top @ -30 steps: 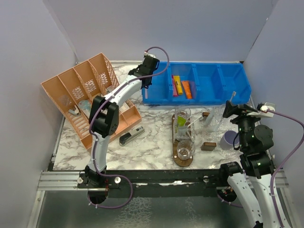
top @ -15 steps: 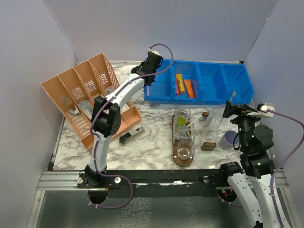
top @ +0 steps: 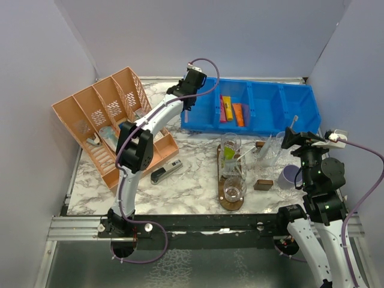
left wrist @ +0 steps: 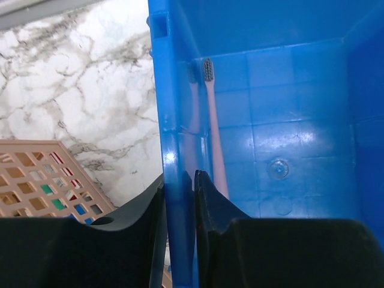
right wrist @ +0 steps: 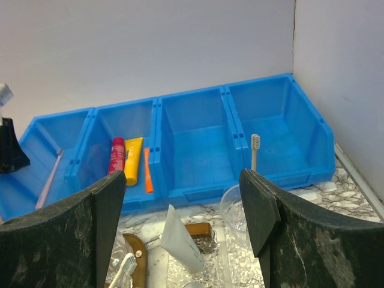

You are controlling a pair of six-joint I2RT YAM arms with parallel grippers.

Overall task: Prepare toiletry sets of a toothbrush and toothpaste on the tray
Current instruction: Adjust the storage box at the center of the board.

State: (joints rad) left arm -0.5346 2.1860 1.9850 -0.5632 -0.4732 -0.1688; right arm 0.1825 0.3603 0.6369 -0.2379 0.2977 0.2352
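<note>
My left gripper (left wrist: 179, 198) is shut on the left end wall of the blue bin (left wrist: 174, 108), and shows at that end (top: 186, 103) from above. A pink toothbrush (left wrist: 213, 132) lies in the bin's left compartment. The dark brown tray (top: 231, 206) carries three clear tumblers in a row. The far tumbler (top: 230, 144) holds a lime green tube (top: 229, 153), and a pale toothbrush (top: 245, 155) leans out beside it. My right gripper (right wrist: 183, 180) hangs open above a white tube (right wrist: 180, 240) and another tumbler (right wrist: 234, 207) holding a toothbrush (right wrist: 255, 150).
Red (right wrist: 117, 155), yellow (right wrist: 132, 159) and orange (right wrist: 147, 171) tubes lie in the bin's second compartment. The orange divided basket (top: 108, 120) stands at the left. A black stapler-like object (top: 166, 172), a purple cup (top: 291, 176) and a brown block (top: 263, 184) sit near the tray.
The blue bin has slid a little to the right with my left gripper clamped on its end wall. The right arm has not moved.
</note>
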